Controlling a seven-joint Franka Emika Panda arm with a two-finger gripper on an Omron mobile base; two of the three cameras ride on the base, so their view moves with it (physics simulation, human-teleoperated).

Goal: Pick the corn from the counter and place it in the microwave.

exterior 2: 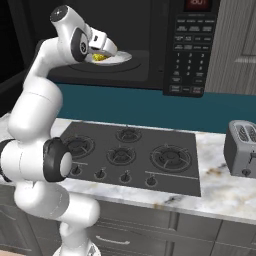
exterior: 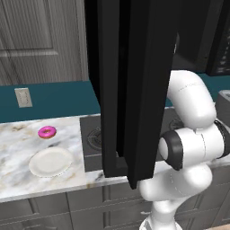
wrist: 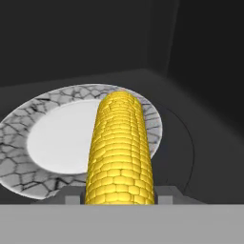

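Note:
The yellow corn [wrist: 121,152] is held lengthwise between my fingers, and my gripper [wrist: 119,196] is shut on it. It hangs just above a round marbled plate [wrist: 57,138] on the floor of the dark microwave cavity. From the right base view my gripper [exterior 2: 102,56] reaches into the black microwave [exterior 2: 190,50], with the corn [exterior 2: 99,58] showing as a yellow spot at the plate's [exterior 2: 122,58] left rim. The microwave's tall black door [exterior: 130,90] stands swung open. The marble counter [exterior: 18,148] lies below on the left.
A white plate [exterior: 50,161] and a pink donut [exterior: 46,132] sit on the counter left of the dark stovetop [exterior 2: 130,152]. A grey toaster [exterior 2: 242,147] stands at the right. The open door hangs over the stovetop's front edge.

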